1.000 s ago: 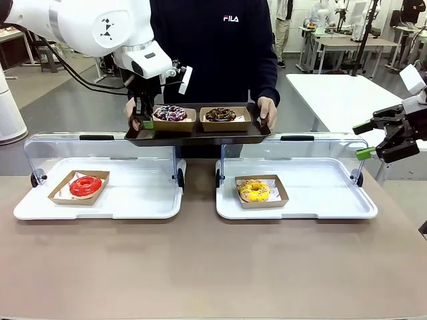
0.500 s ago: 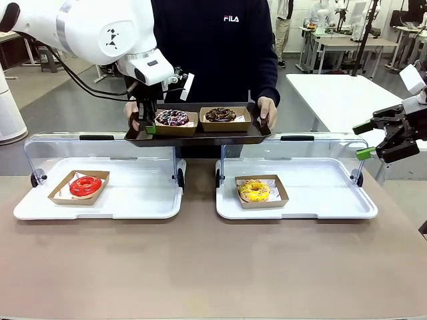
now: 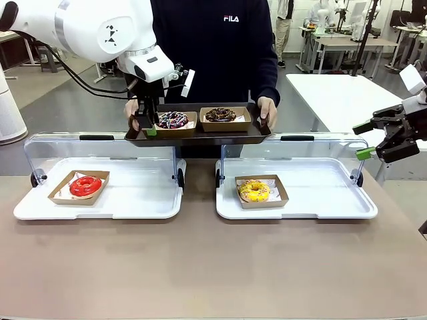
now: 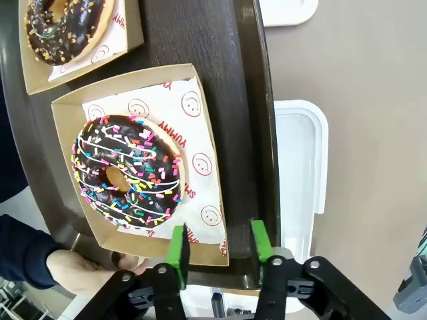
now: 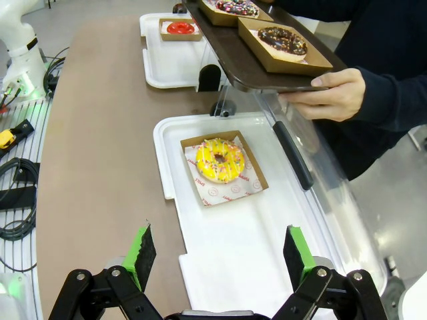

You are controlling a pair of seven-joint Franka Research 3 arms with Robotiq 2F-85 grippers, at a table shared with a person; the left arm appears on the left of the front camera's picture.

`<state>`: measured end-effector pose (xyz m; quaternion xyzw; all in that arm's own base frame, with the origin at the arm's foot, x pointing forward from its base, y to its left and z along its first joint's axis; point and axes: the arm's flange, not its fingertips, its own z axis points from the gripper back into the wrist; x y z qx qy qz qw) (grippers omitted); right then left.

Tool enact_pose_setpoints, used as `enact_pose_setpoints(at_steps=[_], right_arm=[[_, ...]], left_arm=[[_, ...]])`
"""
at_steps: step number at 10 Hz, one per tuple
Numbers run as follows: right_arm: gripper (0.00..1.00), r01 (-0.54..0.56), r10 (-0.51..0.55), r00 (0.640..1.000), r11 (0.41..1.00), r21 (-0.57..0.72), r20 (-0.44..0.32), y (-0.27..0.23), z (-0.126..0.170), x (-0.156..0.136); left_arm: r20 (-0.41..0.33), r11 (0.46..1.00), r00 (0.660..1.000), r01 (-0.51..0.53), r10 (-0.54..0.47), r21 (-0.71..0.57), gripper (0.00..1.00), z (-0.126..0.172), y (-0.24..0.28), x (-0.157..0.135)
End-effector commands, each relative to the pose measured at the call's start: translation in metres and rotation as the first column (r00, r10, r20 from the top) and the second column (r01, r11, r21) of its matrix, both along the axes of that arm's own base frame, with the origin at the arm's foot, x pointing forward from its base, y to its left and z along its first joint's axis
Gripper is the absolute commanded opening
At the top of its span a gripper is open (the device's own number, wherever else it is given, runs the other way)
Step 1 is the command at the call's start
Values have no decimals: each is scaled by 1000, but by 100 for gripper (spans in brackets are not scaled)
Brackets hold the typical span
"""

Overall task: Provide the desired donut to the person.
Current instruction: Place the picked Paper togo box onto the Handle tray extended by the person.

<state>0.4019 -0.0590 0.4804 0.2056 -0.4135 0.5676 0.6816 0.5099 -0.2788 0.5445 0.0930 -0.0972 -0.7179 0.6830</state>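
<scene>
Fingers of the left arm stand parted astride the sprinkled donut's box edge, not clamping it.

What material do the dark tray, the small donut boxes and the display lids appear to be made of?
Dark tray: likely plastic; smooth brown surface with a soft sheen.
Donut boxes: brown cardboard, matte, folded walls, printed paper liner.
Display lids: clear plastic, probably acrylic; see-through with reflections.

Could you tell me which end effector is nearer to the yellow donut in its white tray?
The right end effector, hovering open off that tray's right end. The left end effector is farther, up at the sprinkled donut's box on the person's dark tray.
</scene>
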Motion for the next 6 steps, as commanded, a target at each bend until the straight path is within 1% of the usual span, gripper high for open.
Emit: enact_pose_setpoints(at_steps=[1,4,6], right_arm=[[100,-6,6,1000,1000,18,12,1,-1,1],[100,-6,6,1000,1000,18,12,1,-1,1],[100,-6,6,1000,1000,18,12,1,-1,1]], left_arm=[[-17,999,1000,23,-24,-27,100,2,8,-2],[-36,1000,999,3,-4,-30,100,9,11,-5],[-42,999,999,6,-8,-41,100,16,11,-13]])
